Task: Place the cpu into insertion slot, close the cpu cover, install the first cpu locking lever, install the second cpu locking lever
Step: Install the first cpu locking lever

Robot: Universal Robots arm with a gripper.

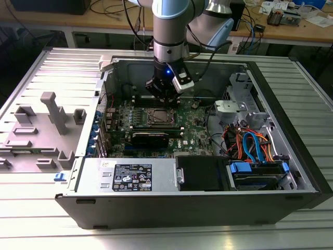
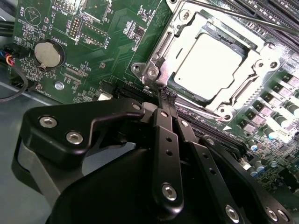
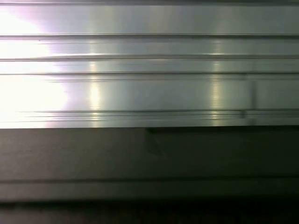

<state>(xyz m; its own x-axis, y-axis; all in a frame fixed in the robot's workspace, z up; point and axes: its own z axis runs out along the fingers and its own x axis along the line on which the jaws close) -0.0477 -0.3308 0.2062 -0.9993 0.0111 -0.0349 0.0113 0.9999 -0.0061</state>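
Observation:
The cpu (image 2: 208, 60) lies flat in the insertion slot (image 1: 158, 117) on the green motherboard (image 2: 107, 51); its pale metal top shows through the window of the cpu cover (image 2: 261, 60). The silver cover lies down over it. One thin locking lever (image 2: 233, 15) runs along the socket's far side, and another lever (image 2: 198, 109) runs along the side nearest the fingers. My gripper (image 2: 166, 97) is shut with nothing between its black fingers (image 2: 159, 121). Its tips sit at the socket's corner, by the end of the nearer lever. In the exterior view the gripper (image 1: 165, 98) hangs just behind the socket.
The open computer case (image 1: 156, 205) lies on a ribbed metal table (image 3: 149, 70). Long black memory slots (image 2: 224, 135) flank the socket, and a coin battery (image 2: 49, 53) sits nearby. Coloured cables and a blue drive bay (image 1: 250, 156) fill the exterior view's right. Grey plastic fixtures (image 1: 49, 112) stand at its left.

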